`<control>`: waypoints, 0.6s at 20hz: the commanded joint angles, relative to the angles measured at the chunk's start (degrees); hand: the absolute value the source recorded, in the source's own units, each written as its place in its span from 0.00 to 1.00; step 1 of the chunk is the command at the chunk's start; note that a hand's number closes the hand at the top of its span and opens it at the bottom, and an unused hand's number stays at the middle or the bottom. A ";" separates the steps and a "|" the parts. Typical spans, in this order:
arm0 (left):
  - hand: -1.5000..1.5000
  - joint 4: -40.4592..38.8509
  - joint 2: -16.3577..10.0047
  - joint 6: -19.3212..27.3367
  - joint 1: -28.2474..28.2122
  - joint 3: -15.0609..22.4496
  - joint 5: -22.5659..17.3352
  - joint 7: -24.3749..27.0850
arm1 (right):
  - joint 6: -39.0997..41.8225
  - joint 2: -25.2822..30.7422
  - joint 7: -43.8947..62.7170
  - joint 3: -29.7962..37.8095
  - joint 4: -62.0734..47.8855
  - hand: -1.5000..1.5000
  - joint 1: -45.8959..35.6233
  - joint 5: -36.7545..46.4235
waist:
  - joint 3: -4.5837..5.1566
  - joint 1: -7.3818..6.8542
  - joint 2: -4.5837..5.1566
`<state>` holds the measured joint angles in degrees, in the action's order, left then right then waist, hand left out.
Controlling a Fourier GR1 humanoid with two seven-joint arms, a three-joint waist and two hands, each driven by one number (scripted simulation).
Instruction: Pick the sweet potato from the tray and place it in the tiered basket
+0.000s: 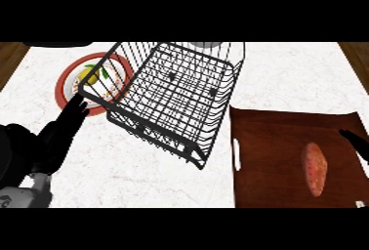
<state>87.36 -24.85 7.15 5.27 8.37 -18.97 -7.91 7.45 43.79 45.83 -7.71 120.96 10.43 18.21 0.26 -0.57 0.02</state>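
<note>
Two black hands in view, both released and grasping nothing. Left hand low at the left edge, with straight fingers stretched up and to the right; fingertips at the red rim of a plate, touching or just short of it, cannot tell which. Beyond those fingertips, on the plate, a yellow fruit. Just beside the same fingertips, on their right, the near corner of the tiered basket, a black wire frame seen at a slant; cannot tell whether hand and wire touch. Right hand at the far right edge, only straight fingers showing, pointing up and to the left over the brown tray. Sweet potato on that tray, lying lengthwise just left of and below the right hand's fingers, near them but not touching, untouched by either hand. From the left hand, well apart to the right, with the basket's lower corner and a stretch of white marble counter between. Tray flat on the counter under the right hand, its left edge with a handle slot turned toward the left hand. Basket between the two hands, nearer the left one, up and to the left of the right hand.
</note>
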 commanded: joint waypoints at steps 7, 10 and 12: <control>0.50 1.22 2.19 -1.11 0.10 -2.25 2.10 -2.49 | 5.79 -10.38 19.10 -7.37 -1.57 0.00 -12.92 7.33 | -0.23 0.23 -0.01; 0.50 3.24 -1.76 -4.88 -1.30 -5.00 -0.75 -4.37 | 2.24 -13.01 15.97 -10.62 -7.90 0.00 -9.97 12.61 | -0.26 -0.10 -0.02; 0.50 0.89 3.43 -1.47 -1.66 -2.42 3.89 -0.69 | 4.34 -14.09 16.71 -10.14 -7.92 0.00 -10.40 13.22 | -0.24 0.37 -0.01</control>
<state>88.96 -22.93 5.67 4.65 6.07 -16.80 -9.94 10.60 33.12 58.08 -15.64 115.84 1.46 27.84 0.02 -0.30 0.01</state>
